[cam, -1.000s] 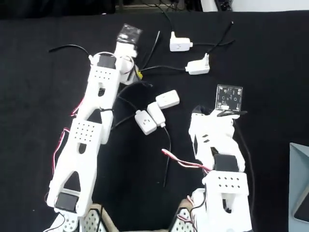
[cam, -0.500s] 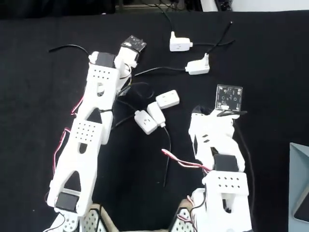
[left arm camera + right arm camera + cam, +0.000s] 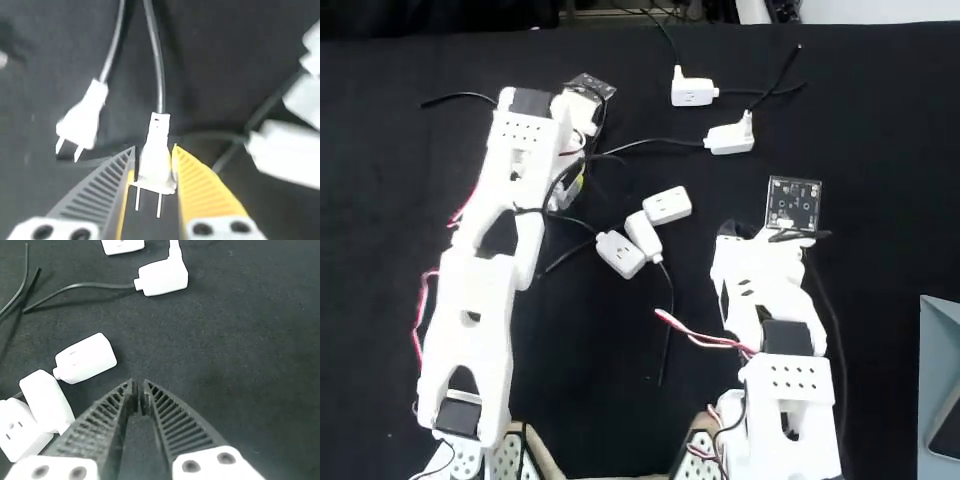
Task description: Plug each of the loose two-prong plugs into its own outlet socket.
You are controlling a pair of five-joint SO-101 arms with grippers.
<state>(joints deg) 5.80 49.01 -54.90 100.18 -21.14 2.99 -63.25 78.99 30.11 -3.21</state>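
Left claw: my left claw (image 3: 153,149) was pinching a white two-prong plug (image 3: 156,160) by its body. The prongs pointed back toward my wrist and its black cord (image 3: 159,75) ran away from me.
Lift: I could not tell whether the plug was off the worktop (image 3: 880,120).
Right claw: my right claw (image 3: 138,385) was pressed together and held nothing. It sat over bare worktop near the clustered sockets.
Second plug: a second plug (image 3: 82,120) lay loose just beside the pinched one, apart from both claws, with its prongs bare.
Near sockets: three white socket blocks lay clustered in the middle of the high view, the upper block (image 3: 667,204), the middle block (image 3: 643,235) and the lower block (image 3: 619,253).
Far sockets: two further blocks, the top block (image 3: 694,91) and the angled block (image 3: 730,136), sat at the upper centre of that view.
Done: by my judgement two plugs seated and another picked up. A plug looked seated in each of the two far blocks.
Left: carrying the pinched plug to a socket, seating it, then doing the same with the second plug.
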